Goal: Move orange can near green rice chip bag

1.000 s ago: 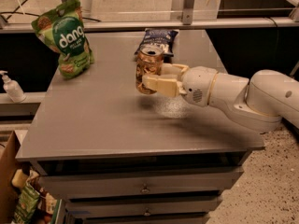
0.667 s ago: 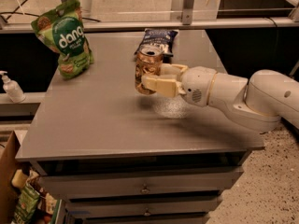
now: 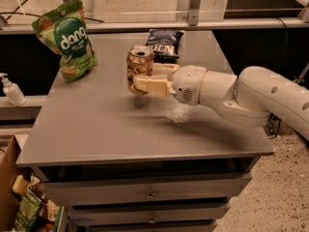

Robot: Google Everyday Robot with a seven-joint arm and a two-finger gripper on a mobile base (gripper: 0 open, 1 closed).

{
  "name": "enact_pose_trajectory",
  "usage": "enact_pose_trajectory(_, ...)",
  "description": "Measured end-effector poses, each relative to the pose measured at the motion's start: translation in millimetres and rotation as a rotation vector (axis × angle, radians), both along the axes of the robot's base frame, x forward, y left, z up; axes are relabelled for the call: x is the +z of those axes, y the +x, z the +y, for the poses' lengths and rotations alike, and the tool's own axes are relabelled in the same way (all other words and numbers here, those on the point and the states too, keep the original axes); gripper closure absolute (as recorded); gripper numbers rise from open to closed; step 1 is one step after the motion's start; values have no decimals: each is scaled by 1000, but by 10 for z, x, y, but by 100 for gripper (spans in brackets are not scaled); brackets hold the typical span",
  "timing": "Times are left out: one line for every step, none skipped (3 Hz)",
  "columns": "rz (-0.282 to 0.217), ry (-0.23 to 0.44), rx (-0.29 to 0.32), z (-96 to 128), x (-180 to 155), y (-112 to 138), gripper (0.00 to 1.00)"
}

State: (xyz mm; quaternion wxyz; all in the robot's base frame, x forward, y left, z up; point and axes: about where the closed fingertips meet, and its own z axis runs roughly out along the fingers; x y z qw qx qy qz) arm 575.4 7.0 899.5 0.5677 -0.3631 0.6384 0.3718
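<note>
While the gripper (image 3: pixel 145 77) clamps the orange can (image 3: pixel 139 61) upright, overshooting toward the green rice chip bag (image 3: pixel 65 38) could knock that pouch over.

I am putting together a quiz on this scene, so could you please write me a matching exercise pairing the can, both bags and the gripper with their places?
Things:
1. can
2. green bag
3. blue bag
4. gripper

Places:
A. far left corner of the table
B. reaching in from the right, mid-table
C. held between the jaws
D. far edge, just behind the can

Pairs: 1-C, 2-A, 3-D, 4-B.
</note>
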Motion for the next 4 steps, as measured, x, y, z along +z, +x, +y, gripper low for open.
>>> enact_pose_trajectory(-24, -24, 8, 294, -44, 197, 100)
enact_pose_trajectory(-49, -43, -13, 498, -92, 426, 100)
enact_pose_trajectory(-77, -56, -51, 654, -129, 668, 100)
enact_pose_trajectory(-100, -73, -72, 823, -180, 861, 100)
